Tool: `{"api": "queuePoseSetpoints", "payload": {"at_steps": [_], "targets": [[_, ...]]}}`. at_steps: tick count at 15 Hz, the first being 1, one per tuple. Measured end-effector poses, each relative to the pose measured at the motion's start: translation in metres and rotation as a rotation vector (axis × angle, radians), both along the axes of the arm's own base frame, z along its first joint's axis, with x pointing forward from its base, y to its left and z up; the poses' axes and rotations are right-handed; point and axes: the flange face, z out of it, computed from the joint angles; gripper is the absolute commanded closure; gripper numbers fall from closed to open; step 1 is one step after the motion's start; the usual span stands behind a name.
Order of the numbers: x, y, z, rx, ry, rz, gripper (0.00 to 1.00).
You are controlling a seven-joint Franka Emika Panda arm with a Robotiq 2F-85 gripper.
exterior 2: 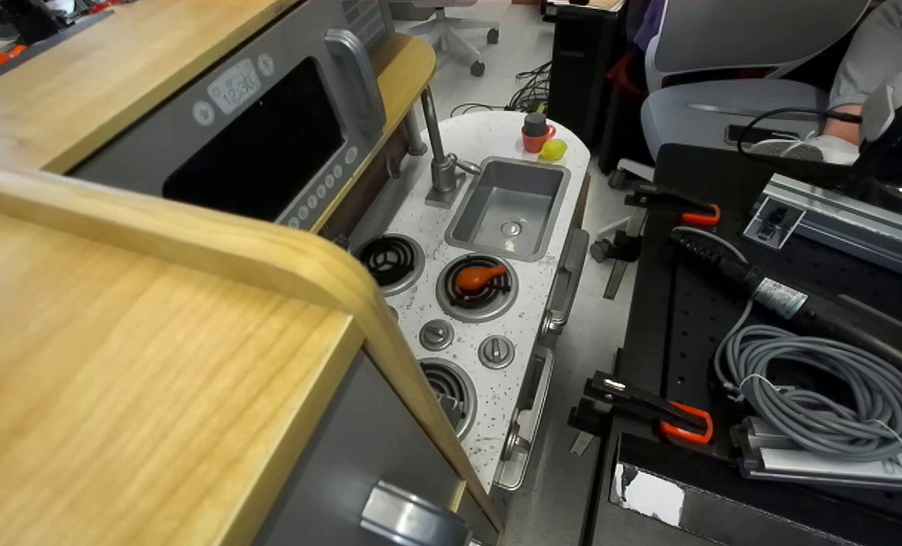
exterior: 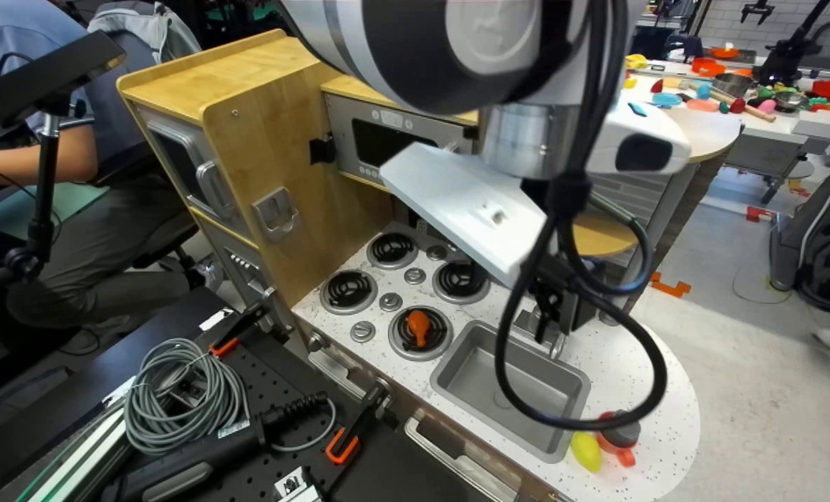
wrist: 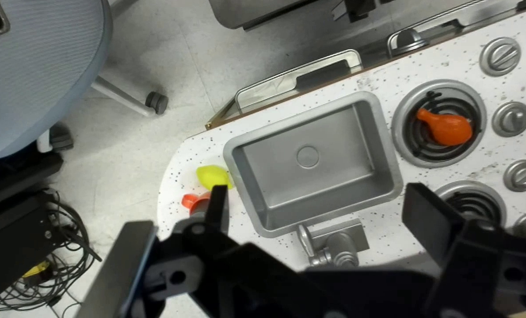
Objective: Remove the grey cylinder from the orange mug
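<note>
The orange mug (exterior: 625,457) stands on the white counter past the sink's end, in both exterior views (exterior 2: 536,141). The dark grey cylinder (exterior: 623,432) sits upright in it and sticks up above the rim, clear in an exterior view (exterior 2: 534,124). In the wrist view the mug (wrist: 194,201) and cylinder (wrist: 200,207) are at left, partly hidden behind my left finger. My gripper (wrist: 318,190) is wide open and empty, high above the sink and faucet, to one side of the mug. It also shows in an exterior view (exterior: 554,314).
A yellow lemon-like piece (exterior 2: 552,150) lies beside the mug. The steel sink (wrist: 289,176) and upright faucet (exterior 2: 443,171) are close by. An orange drumstick-shaped piece (wrist: 448,128) lies on a burner. A wooden shelf with a microwave front (exterior 2: 261,144) rises behind the counter.
</note>
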Motion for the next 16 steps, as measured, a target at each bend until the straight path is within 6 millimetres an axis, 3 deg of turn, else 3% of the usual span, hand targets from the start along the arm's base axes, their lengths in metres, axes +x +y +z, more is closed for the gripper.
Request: {"api": "queuePoseSetpoints", "payload": {"at_steps": [9, 16], "targets": [[-0.015, -0.097, -0.130, -0.008, 0.099, -0.177, 0.00], [0.002, -0.149, -0.204, -0.033, 0.087, -0.340, 0.00]]}}
